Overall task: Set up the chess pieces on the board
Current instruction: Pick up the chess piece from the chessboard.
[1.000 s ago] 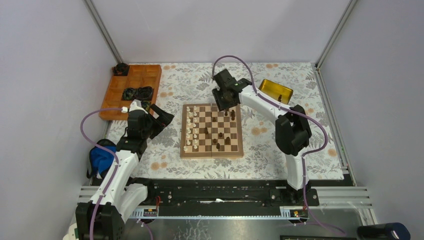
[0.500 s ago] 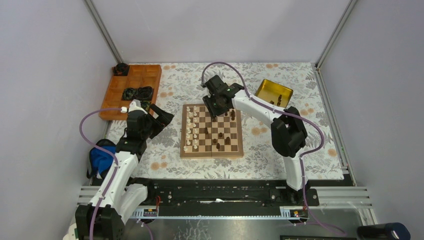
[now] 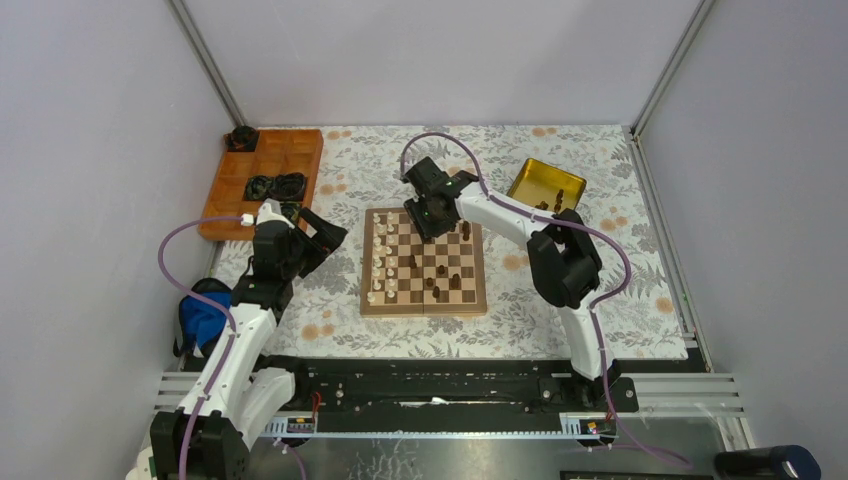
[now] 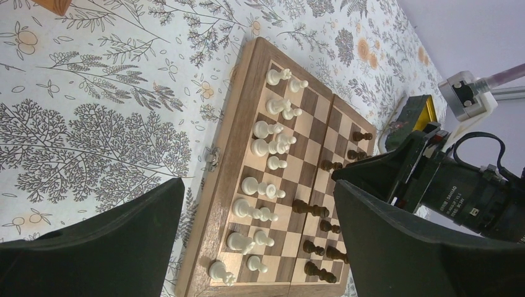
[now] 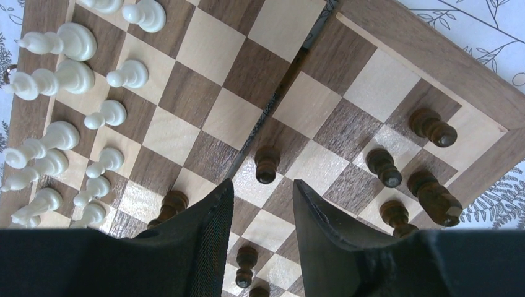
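The wooden chessboard [image 3: 423, 310] lies mid-table. Cream-white pieces [image 3: 380, 262] stand in two columns along its left side. Dark brown pieces [image 3: 440, 285] are scattered over its middle and right. My right gripper [image 3: 430, 222] hovers over the board's far part, open and empty. In the right wrist view its fingertips [image 5: 261, 184] frame a dark pawn [image 5: 267, 164] that stands just beyond them, on the board [image 5: 433, 80]. My left gripper [image 3: 325, 238] is open and empty, off the board's left edge. The left wrist view [image 4: 258, 185] looks across the white pieces [image 4: 272, 130].
An orange tray [image 3: 262, 150] with black ring items [image 3: 275, 185] sits at the far left. A yellow tin [image 3: 546, 183] stands far right of the board. A blue object [image 3: 203, 318] lies by the left arm. A floral cloth covers the table.
My right gripper has moved left and lower, from above the board's far right corner to over its far middle squares. The left arm has not moved.
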`<state>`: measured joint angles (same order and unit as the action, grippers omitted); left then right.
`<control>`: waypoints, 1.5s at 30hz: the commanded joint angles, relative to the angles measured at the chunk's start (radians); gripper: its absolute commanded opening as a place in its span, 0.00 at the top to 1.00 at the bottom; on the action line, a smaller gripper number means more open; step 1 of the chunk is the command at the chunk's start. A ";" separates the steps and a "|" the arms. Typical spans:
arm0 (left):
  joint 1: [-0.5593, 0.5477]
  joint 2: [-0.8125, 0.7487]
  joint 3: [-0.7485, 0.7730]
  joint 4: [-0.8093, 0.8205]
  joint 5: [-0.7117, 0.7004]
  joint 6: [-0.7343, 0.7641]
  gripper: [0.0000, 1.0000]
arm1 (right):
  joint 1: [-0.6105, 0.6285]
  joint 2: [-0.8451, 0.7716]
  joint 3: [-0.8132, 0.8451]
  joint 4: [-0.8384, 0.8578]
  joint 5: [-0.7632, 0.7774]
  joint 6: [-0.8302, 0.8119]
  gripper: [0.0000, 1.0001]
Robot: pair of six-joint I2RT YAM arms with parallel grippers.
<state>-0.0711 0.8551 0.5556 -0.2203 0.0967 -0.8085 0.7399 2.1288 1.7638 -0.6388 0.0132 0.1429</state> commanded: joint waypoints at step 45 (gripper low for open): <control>0.007 -0.008 0.012 -0.015 -0.023 0.041 0.01 | 0.007 -0.029 0.049 -0.018 0.109 0.000 0.97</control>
<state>-0.0708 0.8589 0.5560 -0.2405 0.0856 -0.7887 0.7399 2.1914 1.8202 -0.6426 0.0685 0.1371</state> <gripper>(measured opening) 0.989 0.177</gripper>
